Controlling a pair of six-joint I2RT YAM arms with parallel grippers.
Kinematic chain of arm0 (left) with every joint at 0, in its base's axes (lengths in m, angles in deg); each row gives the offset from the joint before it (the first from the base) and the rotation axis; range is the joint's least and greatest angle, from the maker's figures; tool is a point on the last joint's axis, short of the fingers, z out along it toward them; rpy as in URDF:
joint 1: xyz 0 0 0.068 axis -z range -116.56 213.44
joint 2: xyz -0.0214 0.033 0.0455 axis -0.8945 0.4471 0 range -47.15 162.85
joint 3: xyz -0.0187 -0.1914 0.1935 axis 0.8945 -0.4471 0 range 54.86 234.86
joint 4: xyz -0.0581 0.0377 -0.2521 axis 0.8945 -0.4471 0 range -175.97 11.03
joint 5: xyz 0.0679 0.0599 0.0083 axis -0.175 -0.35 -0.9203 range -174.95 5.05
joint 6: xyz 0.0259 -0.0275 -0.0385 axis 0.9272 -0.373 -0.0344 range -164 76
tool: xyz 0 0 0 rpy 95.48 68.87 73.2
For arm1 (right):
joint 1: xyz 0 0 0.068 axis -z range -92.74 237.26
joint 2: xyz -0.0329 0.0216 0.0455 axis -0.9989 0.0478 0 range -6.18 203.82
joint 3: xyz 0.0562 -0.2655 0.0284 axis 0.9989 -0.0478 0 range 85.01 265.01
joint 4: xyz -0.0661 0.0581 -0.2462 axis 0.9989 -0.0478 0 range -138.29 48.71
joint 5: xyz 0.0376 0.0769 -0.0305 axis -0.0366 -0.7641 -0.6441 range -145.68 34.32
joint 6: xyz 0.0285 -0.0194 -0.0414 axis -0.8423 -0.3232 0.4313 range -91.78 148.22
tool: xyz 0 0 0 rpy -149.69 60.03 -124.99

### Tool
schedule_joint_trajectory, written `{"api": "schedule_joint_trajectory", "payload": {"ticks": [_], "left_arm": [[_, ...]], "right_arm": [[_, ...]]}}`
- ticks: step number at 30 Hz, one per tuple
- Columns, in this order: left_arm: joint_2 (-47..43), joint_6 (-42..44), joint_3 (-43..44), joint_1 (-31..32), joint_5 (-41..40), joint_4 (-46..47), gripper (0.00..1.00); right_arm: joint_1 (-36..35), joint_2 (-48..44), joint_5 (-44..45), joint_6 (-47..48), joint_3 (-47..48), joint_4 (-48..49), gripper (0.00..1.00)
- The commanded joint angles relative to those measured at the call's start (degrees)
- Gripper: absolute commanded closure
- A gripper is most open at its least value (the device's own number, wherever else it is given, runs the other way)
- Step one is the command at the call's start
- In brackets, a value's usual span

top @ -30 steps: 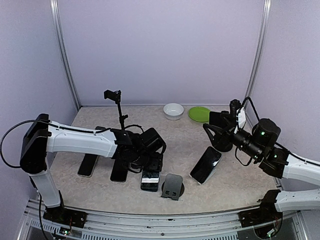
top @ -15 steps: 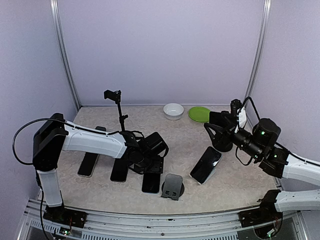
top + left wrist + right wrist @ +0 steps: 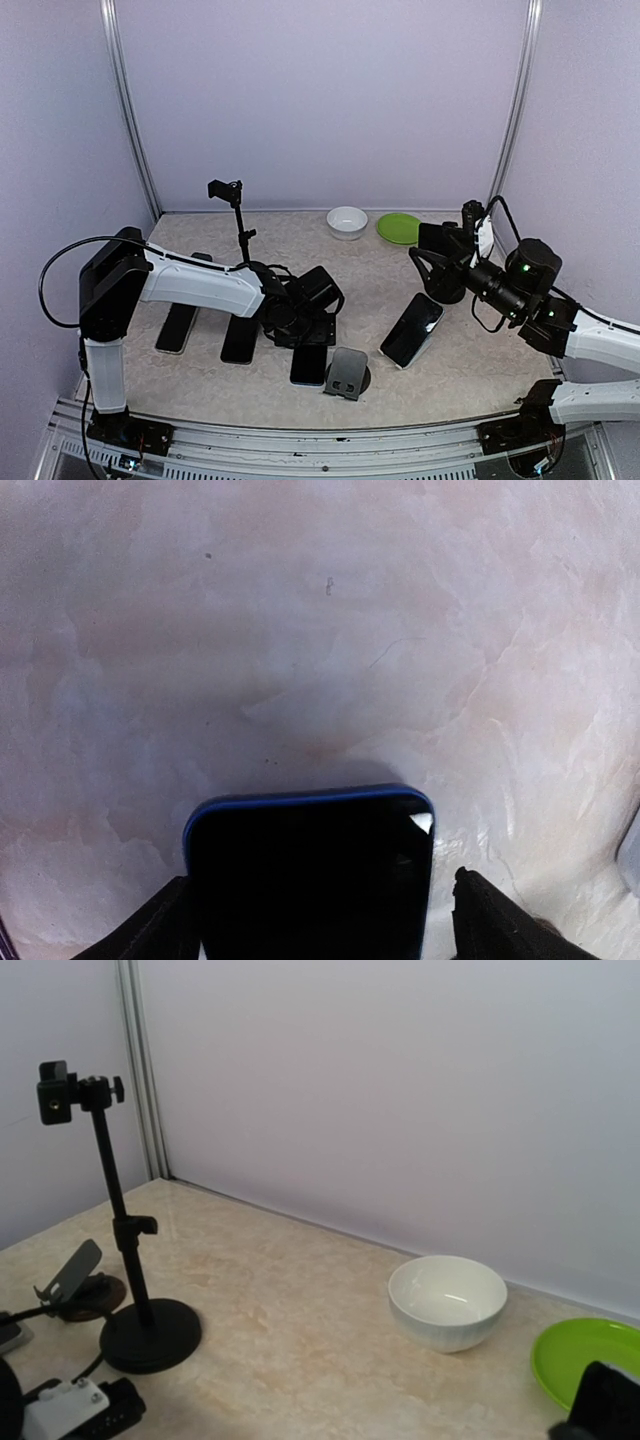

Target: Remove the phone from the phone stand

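Marbled bench [image 3: 380, 290] filled the overhead view. On it the phone [image 3: 308, 365] lay flat with its screen dark, near the front edge about midway along, just left of the grey phone stand [image 3: 346, 374] and off it. The left gripper [image 3: 303, 325] hung low over the phone's far end, its arm reaching in from the left edge. A dark handset [image 3: 238, 340] lay flat further left, with an outer handset [image 3: 176, 328] beyond it. A fourth handset [image 3: 411, 330] sat right of the stand and apart from it; whether it was flat or propped could not be told. A black mast [image 3: 240, 235] with a clamp on top stood toward the back left corner. A white bowl [image 3: 347, 222] and a green plate [image 3: 399, 228] sat side by side at the back edge. The right gripper [image 3: 418, 242] hovered above the right side of the bench, jaws spread wide with nothing between them. From the left wrist, the blue-rimmed phone rested on the bench between the fingers [image 3: 160, 930]. The left one met its edge and the right one stood off with a strip of bench showing, so the jaws were slack, not clamped. From the right wrist, the bowl, the plate and the mast showed across the bench. A small grey holder [image 3: 72, 1272] tilted on a round base just beside the mast's foot.
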Motion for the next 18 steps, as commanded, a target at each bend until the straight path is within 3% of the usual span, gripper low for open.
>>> {"api": "schedule_joint_trajectory", "payload": {"ticks": [1,4,14,18], "left_arm": [[1.9,-2.0,0.6,-0.1,0.3,1.4,0.10],[0.7,-1.7,0.7,0.3,-0.9,0.3,0.01],[-9.3,-0.4,-0.2,5.5,-10.6,-0.9,0.01],[-10.5,0.9,0.0,8.5,-10.7,-1.0,0.01]], "right_arm": [[0.6,-1.2,0.1,-0.6,-0.5,0.9,0.00],[0.7,-1.3,0.1,-0.6,-0.5,0.9,0.00],[0.7,-2.1,0.4,-0.5,-0.1,-0.1,0.00],[0.7,-2.5,0.6,-0.3,0.1,-0.7,0.00]]}}
